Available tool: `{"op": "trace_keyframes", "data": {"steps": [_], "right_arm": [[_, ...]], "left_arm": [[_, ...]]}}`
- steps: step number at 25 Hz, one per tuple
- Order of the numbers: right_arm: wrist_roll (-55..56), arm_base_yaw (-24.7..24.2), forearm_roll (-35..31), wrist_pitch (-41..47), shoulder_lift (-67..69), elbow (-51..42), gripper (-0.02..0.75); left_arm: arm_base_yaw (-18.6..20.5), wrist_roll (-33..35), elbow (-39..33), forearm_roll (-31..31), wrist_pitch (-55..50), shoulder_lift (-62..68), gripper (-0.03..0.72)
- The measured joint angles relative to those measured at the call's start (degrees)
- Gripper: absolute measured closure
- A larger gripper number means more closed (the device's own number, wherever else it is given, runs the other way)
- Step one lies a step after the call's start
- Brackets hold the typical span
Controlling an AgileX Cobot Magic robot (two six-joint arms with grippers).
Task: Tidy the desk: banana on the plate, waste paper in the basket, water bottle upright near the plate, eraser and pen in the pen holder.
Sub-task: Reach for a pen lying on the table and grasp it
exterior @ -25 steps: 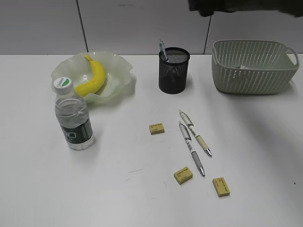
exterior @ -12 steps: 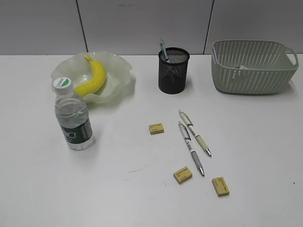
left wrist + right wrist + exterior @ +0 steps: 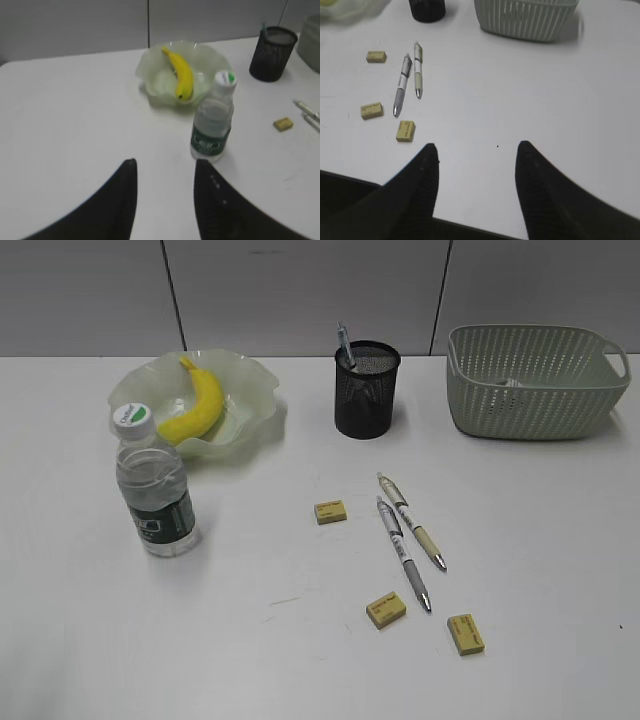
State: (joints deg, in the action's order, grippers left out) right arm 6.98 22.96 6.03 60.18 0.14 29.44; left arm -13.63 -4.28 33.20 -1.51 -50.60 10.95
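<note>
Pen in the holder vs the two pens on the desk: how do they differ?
The pen in the holder stands tilted, mostly hidden by the holder; the two desk pens lie flat, fully visible, side by side. Holder pen is put away; desk pens are not. All look like similar click pens.

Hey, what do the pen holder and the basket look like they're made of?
The pen holder looks like black metal mesh with a matte finish: fine wire grid, see-through walls. The basket looks like molded plastic, pale grey-green and slightly satin: even rows of slots and a thick smooth rim. Neither is certain from looks alone.
</note>
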Motion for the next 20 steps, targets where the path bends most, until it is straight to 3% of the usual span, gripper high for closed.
{"op": "trace_keyframes", "data": {"steps": [5, 9, 12, 15, 18, 20], "right_arm": [[-0.6, 0.0, -0.3, -0.3, -0.5, -0.1, 0.336], [-0.8, 0.0, -0.3, -0.3, -0.5, -0.1, 0.336], [-0.8, 0.0, -0.5, -0.3, -0.5, -0.1, 0.336], [-0.9, 0.0, -0.6, -0.3, -0.5, -0.1, 0.336], [-1.0, 0.0, -0.6, -0.3, -0.5, -0.1, 0.336], [-1.0, 0.0, -0.6, -0.3, -0.5, -0.1, 0.336]], "left_arm": [[0.0, 6.8, 5.8, 6.4, 19.9, 18.1, 0.399], [-3.2, 15.9, 17.7, 14.4, 22.3, 38.9, 0.399], [-13.0, 19.6, 27.7, 15.3, 22.2, 52.8, 0.399], [-27.6, 18.7, 35.4, 9.8, 22.1, 66.2, 0.399], [-36.7, 8.3, 42.7, 2.4, 18.6, 80.1, 0.399], [-38.3, 0.5, 47.7, 1.5, 15.4, 89.5, 0.397]]}}
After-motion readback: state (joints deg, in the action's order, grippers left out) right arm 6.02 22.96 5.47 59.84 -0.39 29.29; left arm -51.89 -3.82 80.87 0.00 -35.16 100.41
